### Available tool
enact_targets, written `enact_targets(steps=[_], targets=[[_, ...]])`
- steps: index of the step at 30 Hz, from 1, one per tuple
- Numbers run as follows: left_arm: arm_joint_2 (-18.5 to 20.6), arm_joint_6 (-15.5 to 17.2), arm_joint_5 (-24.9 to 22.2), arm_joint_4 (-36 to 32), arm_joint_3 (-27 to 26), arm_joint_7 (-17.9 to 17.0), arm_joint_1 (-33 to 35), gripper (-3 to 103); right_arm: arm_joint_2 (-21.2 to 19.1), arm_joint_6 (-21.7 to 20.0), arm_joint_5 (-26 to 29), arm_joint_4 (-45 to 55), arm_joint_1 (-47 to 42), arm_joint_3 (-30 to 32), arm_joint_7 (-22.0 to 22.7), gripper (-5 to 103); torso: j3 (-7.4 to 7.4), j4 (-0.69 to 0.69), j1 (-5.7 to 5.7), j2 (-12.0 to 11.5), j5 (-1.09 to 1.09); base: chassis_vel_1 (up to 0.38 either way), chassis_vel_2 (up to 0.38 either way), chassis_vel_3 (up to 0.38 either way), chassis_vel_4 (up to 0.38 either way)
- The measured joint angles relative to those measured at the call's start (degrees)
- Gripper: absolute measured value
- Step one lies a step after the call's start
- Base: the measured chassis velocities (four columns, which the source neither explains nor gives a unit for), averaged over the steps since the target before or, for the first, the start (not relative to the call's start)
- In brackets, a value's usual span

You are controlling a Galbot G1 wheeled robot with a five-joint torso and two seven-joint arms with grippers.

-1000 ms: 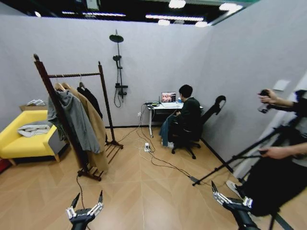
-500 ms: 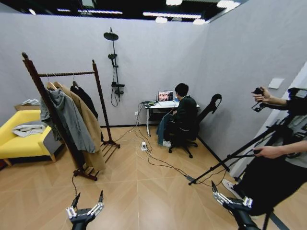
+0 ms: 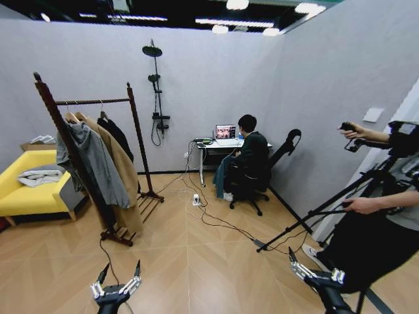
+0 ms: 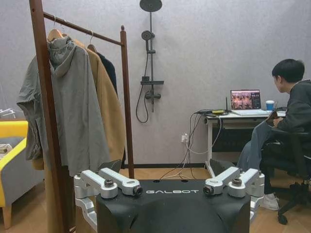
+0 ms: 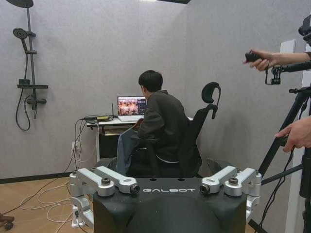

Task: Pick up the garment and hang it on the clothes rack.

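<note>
The clothes rack (image 3: 71,145) stands at the left of the room, dark reddish-brown wood with knob-topped posts and one bar. The black garment (image 3: 120,135) hangs from that bar on a thin hanger, at the end nearest the far post, partly hidden behind a tan coat. In the left wrist view the rack's near post (image 4: 46,121) is close, and a sliver of the garment (image 4: 110,73) shows behind the coats. My left gripper (image 3: 121,269) (image 4: 170,183) is low in front of me, open and holding nothing. My right gripper (image 3: 314,267) (image 5: 166,183) is low at the right, also open and holding nothing.
A grey hooded jacket (image 3: 98,163) and a long tan coat (image 3: 126,176) share the rack. A yellow sofa (image 3: 29,190) sits behind it. Cables (image 3: 216,222) trail across the floor to a desk (image 3: 216,145) with a seated person. A tripod (image 3: 327,209) and its operator crowd the right.
The whole head view has shifted, so the camera moved; rack and desk sit further left than in the earliest picture. Both grippers hold the same low open pose.
</note>
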Motion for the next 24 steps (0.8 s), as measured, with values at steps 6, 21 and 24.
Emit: enact_targets(steps=[6,21,24], targets=[[0.0,0.0,0.0,0.0,0.0,-0.01,0.0,100,0.0,0.0,0.0,0.0,0.0,0.0,0.0,100,0.0,0.0,0.0,0.01,0.0,0.0,0.0,0.0,0.0],[0.0,0.0,0.0,0.0,0.0,-0.01,0.0,100,0.0,0.0,0.0,0.0,0.0,0.0,0.0,100,0.0,0.0,0.0,0.0,0.0,0.0,0.0,0.0,0.0],[0.0,0.0,0.0,0.0,0.0,-0.01,0.0,100,0.0,0.0,0.0,0.0,0.0,0.0,0.0,100,0.0,0.0,0.0,0.0,0.0,0.0,0.0,0.0,0.0]])
